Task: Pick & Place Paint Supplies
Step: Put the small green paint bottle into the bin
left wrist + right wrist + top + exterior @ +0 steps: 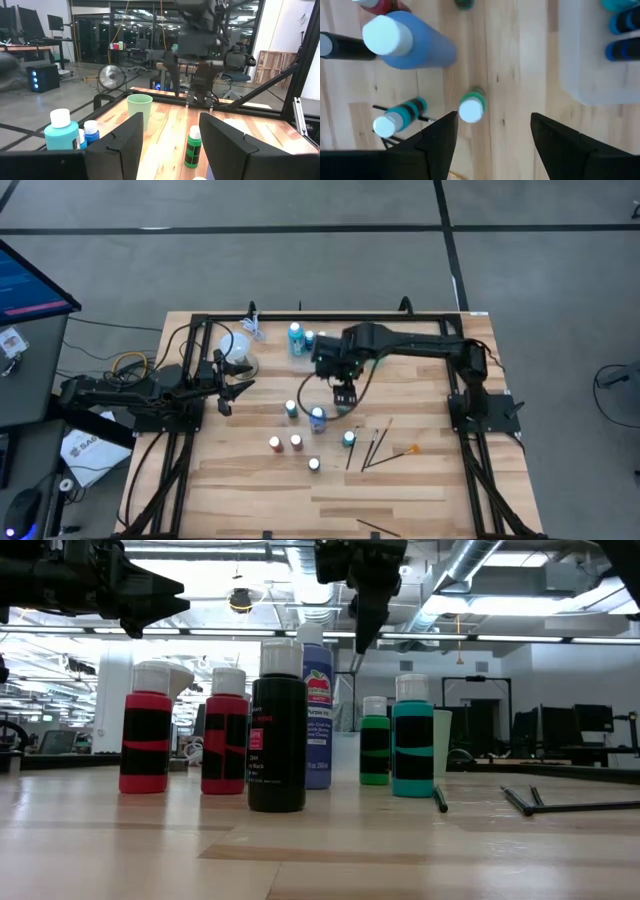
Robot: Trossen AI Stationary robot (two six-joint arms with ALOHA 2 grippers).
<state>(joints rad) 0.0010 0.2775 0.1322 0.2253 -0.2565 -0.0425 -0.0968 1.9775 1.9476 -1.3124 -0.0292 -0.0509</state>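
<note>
the right gripper (345,398) is held up in the air over the middle of the table (420,490), fingers spread wide with nothing between them. right under it, a small green bottle (470,107) is seen, and a blue bottle (402,40) stands near. more paint bottles, like the two red ones (146,740), are set out on the wood, and thin brushes (378,446) are laid beside a teal bottle (348,439). the left gripper (226,396) is kept at the left side, also spread wide and holding nothing.
</note>
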